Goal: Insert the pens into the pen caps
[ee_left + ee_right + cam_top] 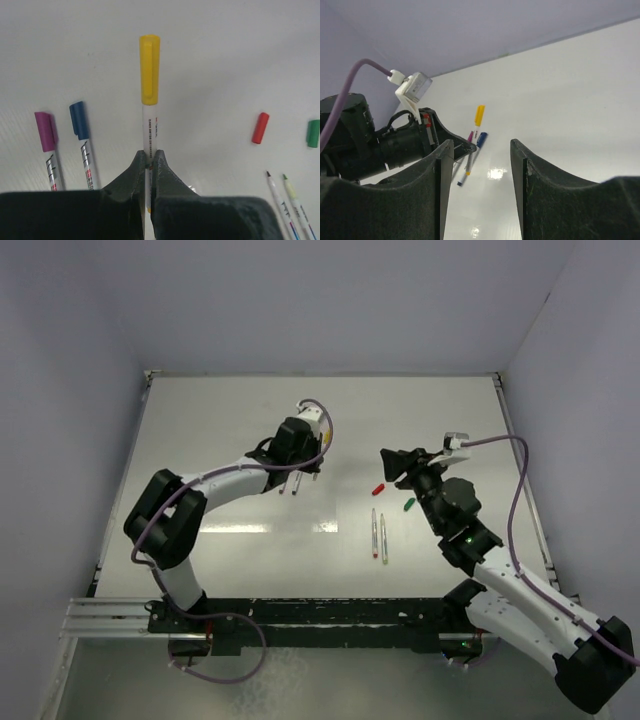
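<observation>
Two pincers: left pincer point(149, 157) clamped on yellow-capped pen point(149, 120); right pincer point(481, 145) half open, empty.
Caps, top view: red cap point(378, 488) at 6 o'clock from right pincer, green cap point(408, 504) at 5.
Bare pens point(374, 533): on surface point(250, 420), axis 12-to-6, nearer right arm.

Left arm: rises from its base, folds at the elbow and stretches forward and inward over the table.
Left gripper point(149, 155): jaws pinched shut on the barrel of a yellow-capped pen point(149, 112), which sticks straight out ahead of them.
Right arm: leans forward and inward, wrist turned toward the left arm.
Right gripper point(481, 150): jaws stand apart with nothing between them, held off the table; the left gripper lies ahead and to its left.
</observation>
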`<state>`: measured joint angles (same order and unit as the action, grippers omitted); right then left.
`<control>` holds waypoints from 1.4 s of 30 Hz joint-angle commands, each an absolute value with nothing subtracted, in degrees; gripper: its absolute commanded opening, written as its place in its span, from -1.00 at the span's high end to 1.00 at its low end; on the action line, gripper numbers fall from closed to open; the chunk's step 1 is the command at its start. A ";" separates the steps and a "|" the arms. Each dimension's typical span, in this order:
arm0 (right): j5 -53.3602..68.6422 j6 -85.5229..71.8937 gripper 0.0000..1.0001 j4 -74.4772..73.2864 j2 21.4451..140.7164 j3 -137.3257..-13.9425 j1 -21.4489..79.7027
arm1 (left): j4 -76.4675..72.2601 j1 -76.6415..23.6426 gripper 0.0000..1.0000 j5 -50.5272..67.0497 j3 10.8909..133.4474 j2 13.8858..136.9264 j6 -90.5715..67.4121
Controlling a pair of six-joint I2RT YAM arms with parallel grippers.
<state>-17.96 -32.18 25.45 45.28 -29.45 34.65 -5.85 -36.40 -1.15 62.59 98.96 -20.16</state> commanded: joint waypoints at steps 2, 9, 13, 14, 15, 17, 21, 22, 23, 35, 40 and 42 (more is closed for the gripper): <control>-21.40 -31.85 -0.03 20.75 44.64 -30.77 34.89 | 4.68 -36.28 1.00 -5.96 66.85 104.79 -20.09; -20.67 -33.36 -0.03 20.82 45.59 -29.60 34.89 | 6.79 -36.25 1.00 -6.39 69.40 109.01 -21.37; -20.52 -33.73 -0.03 20.66 46.03 -29.12 34.81 | 7.03 -36.28 0.87 -7.07 69.10 109.49 -22.14; -20.68 -33.79 -0.03 20.73 46.05 -28.97 34.85 | 6.95 -36.23 0.84 -7.11 68.96 109.57 -22.33; -20.80 -33.95 -0.03 20.71 46.04 -28.88 34.84 | 6.87 -36.24 0.79 -7.14 68.91 109.63 -22.52; -20.83 -33.93 -0.03 20.64 46.03 -28.58 34.88 | 6.75 -36.26 0.67 -7.12 68.78 109.77 -22.79; -20.82 -33.96 -0.02 20.10 45.93 -28.31 34.88 | 6.11 -36.28 0.49 -6.18 68.71 109.69 -23.14; -20.96 -33.93 -0.02 20.12 45.83 -28.28 34.89 | 5.83 -36.23 0.46 -5.89 68.79 109.52 -23.24; -20.97 -33.81 -0.02 20.12 45.76 -28.17 34.85 | 5.54 -36.27 0.41 -5.28 68.74 109.40 -23.27; -25.31 -33.83 -0.01 13.69 46.01 -29.11 34.88 | 1.88 -37.13 0.29 0.52 70.52 103.38 -22.16; -28.40 -34.56 -0.01 9.11 46.47 -29.90 34.89 | 1.64 -38.65 0.27 0.90 69.20 100.59 -22.06; -29.34 -35.03 -0.01 8.04 46.28 -29.86 34.86 | 1.71 -39.82 0.27 1.64 68.80 99.72 -21.77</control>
